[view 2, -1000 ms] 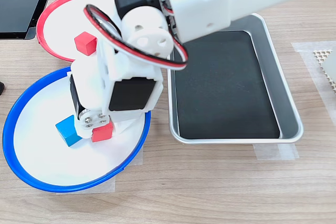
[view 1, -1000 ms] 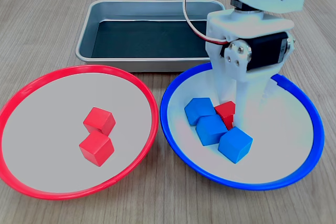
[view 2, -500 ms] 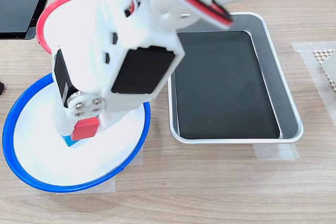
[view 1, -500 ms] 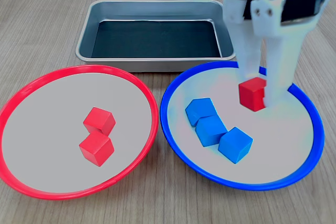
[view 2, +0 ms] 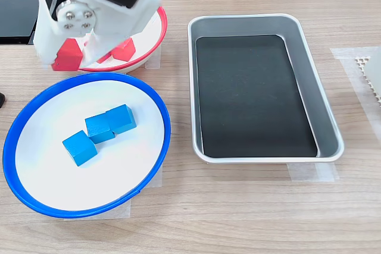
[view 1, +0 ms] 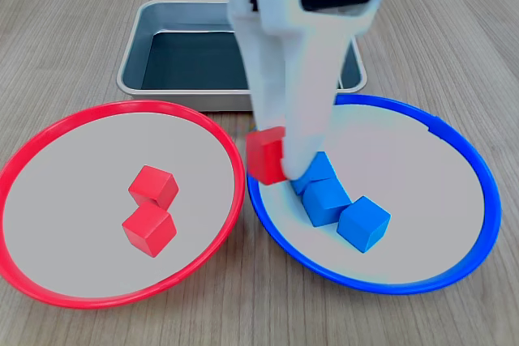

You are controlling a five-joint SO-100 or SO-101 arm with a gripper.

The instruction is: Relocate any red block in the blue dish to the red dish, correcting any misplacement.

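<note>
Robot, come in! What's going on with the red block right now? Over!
Hand shut on the red block, carried in the air. Blue dish holds only blue cubes. Red dish open, two red cubes inside.

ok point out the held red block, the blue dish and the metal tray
red block (view 1: 266,156), first exterior view, front face
blue dish (view 2: 36,205), second exterior view, blue rim
metal tray (view 2: 306,57), second exterior view, right wall

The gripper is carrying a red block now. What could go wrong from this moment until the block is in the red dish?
1. The gripper holds the red block in the air near the rims of the blue dish and the red dish; opening too early could drop it onto a rim or the table.
2. Two red cubes already lie mid-dish; a release above them could make the block bounce or roll.
</note>
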